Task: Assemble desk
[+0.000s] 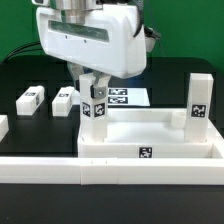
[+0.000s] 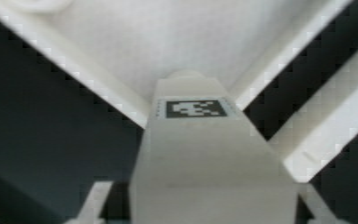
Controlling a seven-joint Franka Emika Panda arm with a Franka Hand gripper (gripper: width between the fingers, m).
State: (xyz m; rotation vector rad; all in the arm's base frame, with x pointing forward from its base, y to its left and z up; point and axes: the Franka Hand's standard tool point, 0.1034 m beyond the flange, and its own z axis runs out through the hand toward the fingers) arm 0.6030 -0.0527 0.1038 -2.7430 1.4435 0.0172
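Closest to the wrist camera, a leg [image 2: 197, 150] is being gripped upright between the narrowed jaws of the gripper [image 1: 93, 91] and is being posed at the front corner of the tabletop [image 1: 150, 137] on the exterior view's left, probably so it can be fastened there.

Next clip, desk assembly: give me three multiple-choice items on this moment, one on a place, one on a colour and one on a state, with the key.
1. Where does the free-standing leg stand?
A. At the tabletop's corner on the exterior view's right.
B. In the tabletop's middle.
C. Off the tabletop, lying flat.

2. What colour is the table under the parts?
A. White.
B. Black.
C. Brown.

3. What is the hand doing?
A. Open and empty.
B. Gripping the tabletop.
C. Shut on a leg held upright.

Key: 1 A, it rises from that corner; 2 B, the surface is dark around the parts; 3 C, the wrist view shows the leg gripped.
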